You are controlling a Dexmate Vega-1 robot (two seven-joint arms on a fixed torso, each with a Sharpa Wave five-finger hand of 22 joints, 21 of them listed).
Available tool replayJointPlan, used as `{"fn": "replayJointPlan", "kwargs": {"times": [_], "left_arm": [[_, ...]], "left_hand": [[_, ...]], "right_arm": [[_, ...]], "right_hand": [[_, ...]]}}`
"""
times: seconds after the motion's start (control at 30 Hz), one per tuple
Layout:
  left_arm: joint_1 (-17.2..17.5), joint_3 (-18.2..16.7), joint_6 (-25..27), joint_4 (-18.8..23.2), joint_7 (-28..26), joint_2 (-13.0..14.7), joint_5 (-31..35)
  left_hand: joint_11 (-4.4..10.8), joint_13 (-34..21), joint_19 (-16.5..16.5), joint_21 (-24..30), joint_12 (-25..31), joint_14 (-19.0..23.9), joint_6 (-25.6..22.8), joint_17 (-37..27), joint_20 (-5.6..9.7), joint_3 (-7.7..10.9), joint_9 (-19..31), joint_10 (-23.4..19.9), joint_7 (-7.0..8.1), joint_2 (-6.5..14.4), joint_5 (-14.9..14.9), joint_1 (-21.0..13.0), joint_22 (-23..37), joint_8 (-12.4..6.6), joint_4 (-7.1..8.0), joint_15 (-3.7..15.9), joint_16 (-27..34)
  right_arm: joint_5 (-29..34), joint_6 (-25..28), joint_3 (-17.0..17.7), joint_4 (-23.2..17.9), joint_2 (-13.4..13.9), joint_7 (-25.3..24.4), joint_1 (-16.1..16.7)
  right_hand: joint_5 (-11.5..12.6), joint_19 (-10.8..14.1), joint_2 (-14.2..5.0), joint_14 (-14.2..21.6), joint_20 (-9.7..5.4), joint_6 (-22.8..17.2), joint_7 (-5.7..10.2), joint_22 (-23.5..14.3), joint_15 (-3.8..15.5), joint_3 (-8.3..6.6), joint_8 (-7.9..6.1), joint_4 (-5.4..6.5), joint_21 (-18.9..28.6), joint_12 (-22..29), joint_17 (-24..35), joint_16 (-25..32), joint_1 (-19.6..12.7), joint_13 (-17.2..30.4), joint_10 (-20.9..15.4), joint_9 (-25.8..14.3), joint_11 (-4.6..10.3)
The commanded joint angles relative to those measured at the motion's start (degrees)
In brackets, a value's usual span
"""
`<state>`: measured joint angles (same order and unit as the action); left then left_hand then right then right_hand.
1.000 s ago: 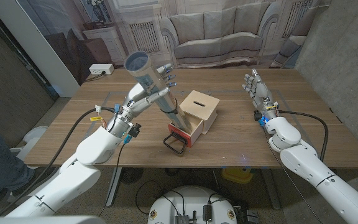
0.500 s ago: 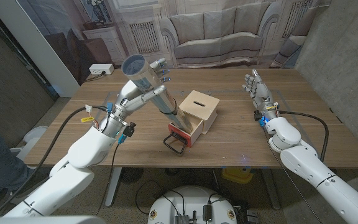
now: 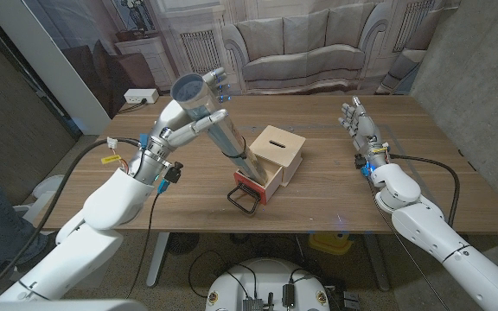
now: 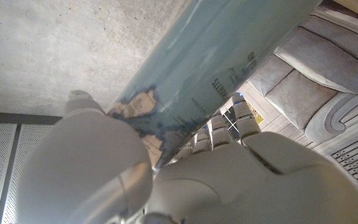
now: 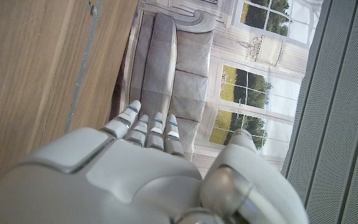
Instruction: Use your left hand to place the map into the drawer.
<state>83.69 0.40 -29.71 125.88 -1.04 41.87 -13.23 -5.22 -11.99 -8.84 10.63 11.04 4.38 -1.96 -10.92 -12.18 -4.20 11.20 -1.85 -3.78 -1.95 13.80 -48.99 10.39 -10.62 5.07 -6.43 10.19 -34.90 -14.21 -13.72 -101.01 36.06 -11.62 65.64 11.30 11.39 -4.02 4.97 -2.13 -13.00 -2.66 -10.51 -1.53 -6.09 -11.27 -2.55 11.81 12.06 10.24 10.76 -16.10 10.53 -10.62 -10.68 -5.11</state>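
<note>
The rolled map point(image 3: 217, 128) leans steeply, its lower end already down inside the open drawer point(image 3: 256, 182) of the small wooden box point(image 3: 277, 153) near the middle of the table point(image 3: 318, 203), its open upper end up toward ten o'clock from the box. As I judge it, the step is to get the roll settled in the drawer and let go cleanly. The roll looks much longer than the drawer is deep, so I doubt it can lie flat inside. I would rather keep the lower end seated against the drawer floor, ease the top down only as far as the box front allows, and spread my fingers slowly so the roll neither springs out nor drags the light box across the wood. The red-fronted drawer with its black wire handle point(image 3: 242, 201) sticks out toward seven o'clock, and a sideways push could shove it shut on the paper.

My left hand point(image 3: 184, 123) grips the map near its upper end, fingers point(image 3: 217, 117) reaching across the tube. In the left wrist view the printed blue surface lies right against my fingers, thumb on one side and the rest curled along the other, so the hold is closed, not loose.

My right hand point(image 3: 359, 128) stands at about three o'clock from the box, well apart from it, fingers straight and a little apart, holding nothing
</note>
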Motion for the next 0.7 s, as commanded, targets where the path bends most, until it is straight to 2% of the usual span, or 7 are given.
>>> {"fn": "replayJointPlan", "kwargs": {"times": [0.03, 0.33, 0.7], "left_arm": [[2.2, -4.1, 0.3, 2.6, -0.7, -2.7, 2.4], [4.4, -7.6, -0.8, 3.3, -0.9, -5.8, 2.4], [4.7, -9.2, 1.1, 3.6, -0.7, -7.9, 2.1]], "left_hand": [[0.13, 0.0, 0.2, 0.2, 0.3, -0.6, 0.0, 0.0, -0.20, -0.55, 0.0, 0.2, -0.18, -0.2, 0.3, 0.3, 0.2, -0.45, 0.10, 0.01, 0.4], [0.14, 0.0, 0.3, 0.3, 0.4, -0.6, -0.1, 0.0, -0.19, -0.70, 0.0, 0.1, -0.07, -0.2, 0.4, 0.4, 0.2, -0.53, 0.17, 0.01, 0.5], [0.23, 0.0, 0.4, 0.3, 0.5, -0.6, -0.4, 0.0, -0.18, -0.84, 0.0, 0.1, 0.04, -0.2, 0.5, 0.6, 0.2, -0.64, 0.24, 0.07, 0.6]], "right_arm": [[-0.3, -0.1, 0.2, -0.1, -0.1, -0.1, 0.5], [-0.1, -0.3, 0.2, 0.1, -0.2, -0.2, 0.6], [-0.2, 0.1, -0.2, 0.5, -0.3, 0.0, 0.0]], "right_hand": [[-0.1, 0.6, -0.38, 0.1, -0.66, 0.1, -0.04, -0.1, -0.11, -0.13, 0.13, -0.11, -0.1, 0.1, 0.2, -0.2, -0.1, 0.1, -0.5, -0.2, -0.07], [-0.1, 0.6, -0.40, 0.1, -0.67, 0.1, -0.02, -0.1, -0.20, -0.11, 0.11, -0.13, -0.1, 0.1, 0.2, -0.1, 0.0, 0.1, -0.5, -0.2, -0.05], [-0.1, 0.6, -0.43, 0.1, -0.65, 0.1, 0.00, -0.1, -0.15, -0.09, 0.13, -0.15, -0.1, 0.1, 0.2, -0.2, 0.0, 0.1, -0.4, -0.2, -0.01]]}}
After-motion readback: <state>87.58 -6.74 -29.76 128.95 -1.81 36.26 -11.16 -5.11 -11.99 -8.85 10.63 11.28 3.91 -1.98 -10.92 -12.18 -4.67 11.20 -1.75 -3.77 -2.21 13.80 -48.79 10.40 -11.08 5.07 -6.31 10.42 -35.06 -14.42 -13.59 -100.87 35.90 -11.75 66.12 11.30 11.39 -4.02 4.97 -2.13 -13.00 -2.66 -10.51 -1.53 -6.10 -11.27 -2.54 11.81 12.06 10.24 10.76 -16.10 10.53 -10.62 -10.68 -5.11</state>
